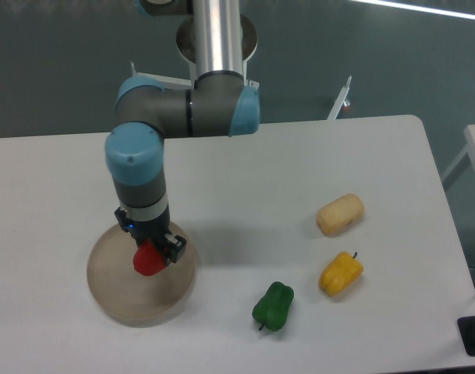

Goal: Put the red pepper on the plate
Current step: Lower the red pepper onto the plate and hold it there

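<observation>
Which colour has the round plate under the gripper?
Beige-tan: the round flat plate, best seen in the fixed camera view.

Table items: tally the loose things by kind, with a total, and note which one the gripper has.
Peppers: 3, namely the red pepper in the gripper over the plate, the green pepper and the yellow pepper.
Plates: 1.
Beige bread-like loaf: 1.
Total: 5.
</observation>
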